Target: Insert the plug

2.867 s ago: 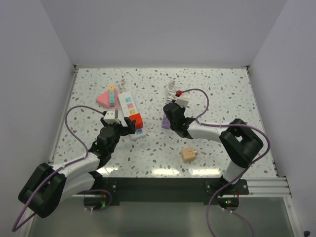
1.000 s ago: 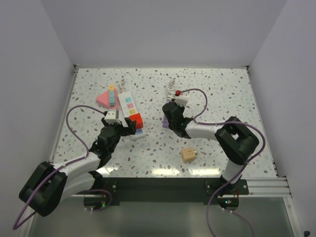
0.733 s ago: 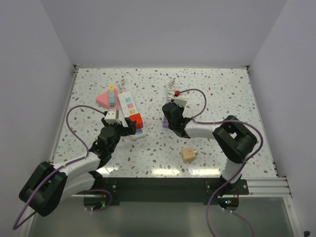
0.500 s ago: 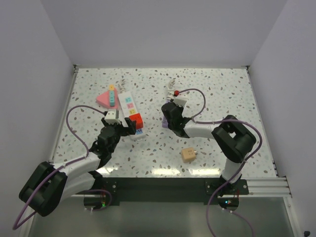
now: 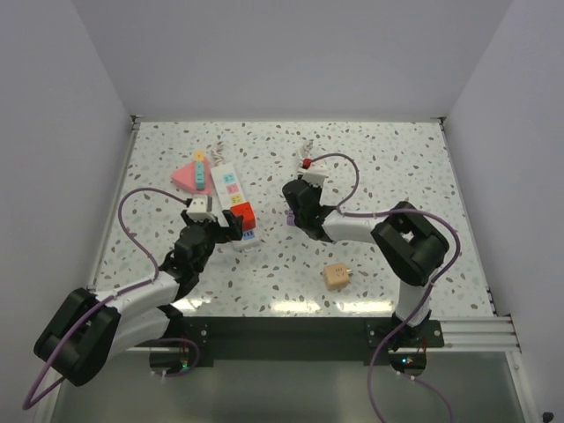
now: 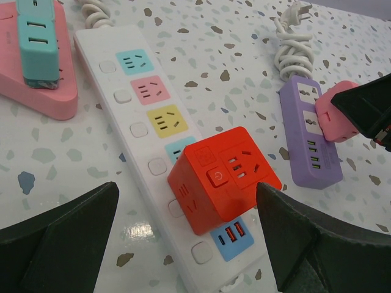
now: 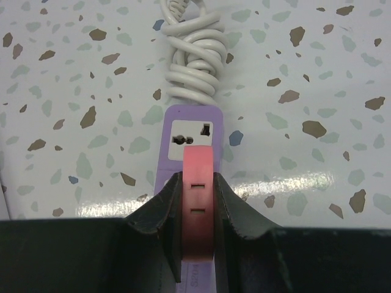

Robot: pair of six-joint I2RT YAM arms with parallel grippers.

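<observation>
Speckled white terrazzo tabletop (image 5: 397, 167), pale walls on three sides. The right gripper (image 7: 198, 183) is clamped on a pink block-shaped plastic plug (image 7: 198, 201), held directly over the purple plastic power strip (image 7: 189, 131). The strip's long axis runs straight ahead from the jaws toward its coiled white cord (image 7: 190, 67). Whether the prongs are seated appears uncertain (contact hidden). The left gripper (image 6: 189, 232) stands wide open, well apart, holding nothing. No legible lettering.

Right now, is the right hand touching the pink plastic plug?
Touching: the right wrist view shows the right hand clamped on both sides of the pink plastic plug.
</observation>
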